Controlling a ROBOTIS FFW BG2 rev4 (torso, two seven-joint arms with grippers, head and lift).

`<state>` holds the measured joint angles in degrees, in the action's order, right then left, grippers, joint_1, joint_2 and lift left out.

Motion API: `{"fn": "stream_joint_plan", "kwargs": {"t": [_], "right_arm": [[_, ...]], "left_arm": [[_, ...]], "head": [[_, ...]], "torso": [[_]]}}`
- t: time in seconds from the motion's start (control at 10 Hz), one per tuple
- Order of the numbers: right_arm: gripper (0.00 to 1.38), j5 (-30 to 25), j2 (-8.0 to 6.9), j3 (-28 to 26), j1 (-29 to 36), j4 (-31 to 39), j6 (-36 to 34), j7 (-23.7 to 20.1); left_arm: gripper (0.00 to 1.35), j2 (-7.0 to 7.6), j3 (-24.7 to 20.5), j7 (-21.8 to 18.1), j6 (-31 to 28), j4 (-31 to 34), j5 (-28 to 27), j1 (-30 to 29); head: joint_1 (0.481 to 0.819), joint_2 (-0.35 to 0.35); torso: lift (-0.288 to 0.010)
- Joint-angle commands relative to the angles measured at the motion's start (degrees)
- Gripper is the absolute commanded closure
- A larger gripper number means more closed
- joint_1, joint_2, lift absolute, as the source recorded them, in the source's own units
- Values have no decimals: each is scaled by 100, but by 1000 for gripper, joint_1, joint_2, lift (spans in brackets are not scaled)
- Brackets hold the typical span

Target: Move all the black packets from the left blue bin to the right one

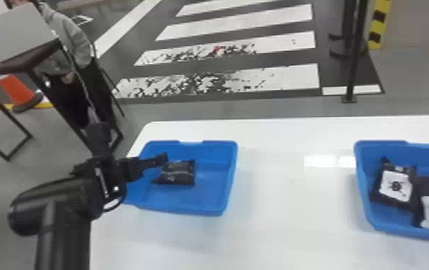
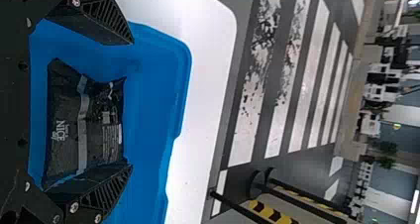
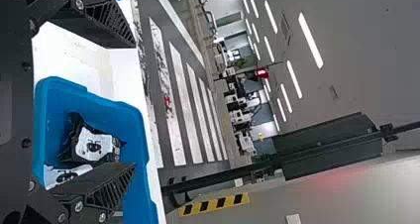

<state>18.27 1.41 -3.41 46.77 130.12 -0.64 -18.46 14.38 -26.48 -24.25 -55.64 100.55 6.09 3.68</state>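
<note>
**Left hand spread wide for the packet in the left bin**

The left hand is unclenched and holds nothing. Its fingers stand well apart because the packet is broad and lies between them in the wrist view, end to end. One finger overlaps an end of the packet there, while a gap shows at the other end; whether anything touches, I cannot tell. A small shift to centre the hand would probably even the bite before it lowers and closes.

The packet lies flat on the floor of the left bin, seam side up. Lying flat, it offers little edge to pinch, so closing across its length should bunch the soft wrap into something to grip. Closing too high could let it slip out.

The right hand is beside the right bin, fingers parted and nothing between them, which would suit a later handover or tidying of the load. Two packets lie side by side in that bin, white labels up.

Both bins sit well apart on the white counter, so the packet must be lifted over a rim and carried across. Picking it up looks like the step in hand.
</note>
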Motion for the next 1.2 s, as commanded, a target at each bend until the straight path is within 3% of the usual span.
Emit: {"fn": "stream_joint_plan", "kwargs": {"t": [0.0, 0.3, 0.5, 0.7, 0.8, 0.9, 1.1], "right_arm": [[183, 47, 0, 21, -8, -25, -48, 0], [190, 161, 0, 44, -36, -96, -133, -44], [196, 207, 0, 56, -79, -152, -203, -88], [202, 252, 0, 56, -79, -180, -245, -97], [202, 264, 0, 56, -79, -194, -273, -105], [206, 275, 0, 56, -79, -194, -287, -105], [214, 310, 0, 56, -79, -208, -315, -123]], "left_arm": [[167, 152, 305, -1, -426, -486, -4, 363], [167, 170, 545, 8, -1158, -1175, -335, 856], [220, 179, 511, 52, -1186, -1752, -564, 1207], [725, 205, 488, 114, -1228, -1948, -621, 1306], [883, 188, 408, 140, -1242, -1948, -609, 1292], [1190, 188, 454, 140, -1143, -1948, -655, 1235], [1205, 196, 557, 78, -679, -1934, -758, 1137]], "head": [[695, 349], [695, 321], [695, 330], [695, 342], [695, 350], [695, 350], [695, 350]], "torso": [[-138], [-138], [-138], [-138], [-138], [-138], [-138]]}}
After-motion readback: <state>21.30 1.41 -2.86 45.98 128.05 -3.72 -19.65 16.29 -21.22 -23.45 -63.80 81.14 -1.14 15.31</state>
